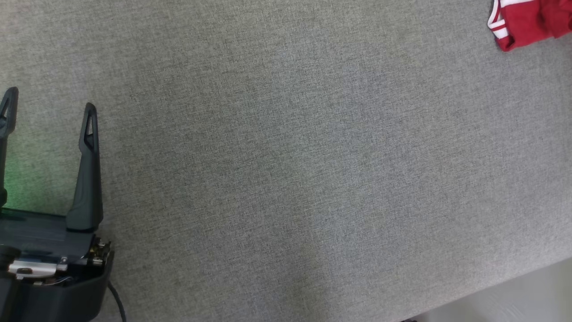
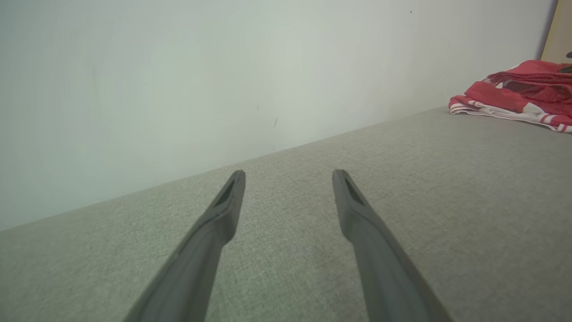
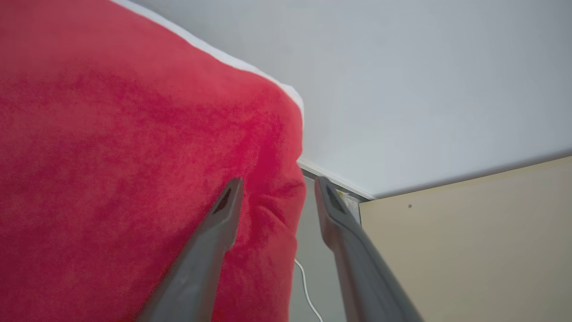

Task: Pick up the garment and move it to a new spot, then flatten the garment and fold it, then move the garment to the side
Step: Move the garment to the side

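Note:
The garment (image 1: 532,22) is red with white stripes and lies bunched at the far right of the grey table (image 1: 286,179). From the left wrist it shows as a crumpled heap (image 2: 523,94) at the right, well away from my left gripper (image 2: 289,175). That left gripper (image 1: 49,105) hovers low over bare tabletop at the lower left, open, with nothing between its fingers. In the right wrist view the red cloth (image 3: 134,179) is very close on the left. My right gripper (image 3: 278,183) has its jaws apart, with a fold of the cloth's edge lying between them, unpinched.
A pale wall (image 2: 223,80) runs along the table's far side. A beige panel (image 3: 469,250) and a thin white cable (image 3: 306,290) lie beyond the garment. The table's front edge (image 1: 514,279) crosses the lower right, with pale floor past it.

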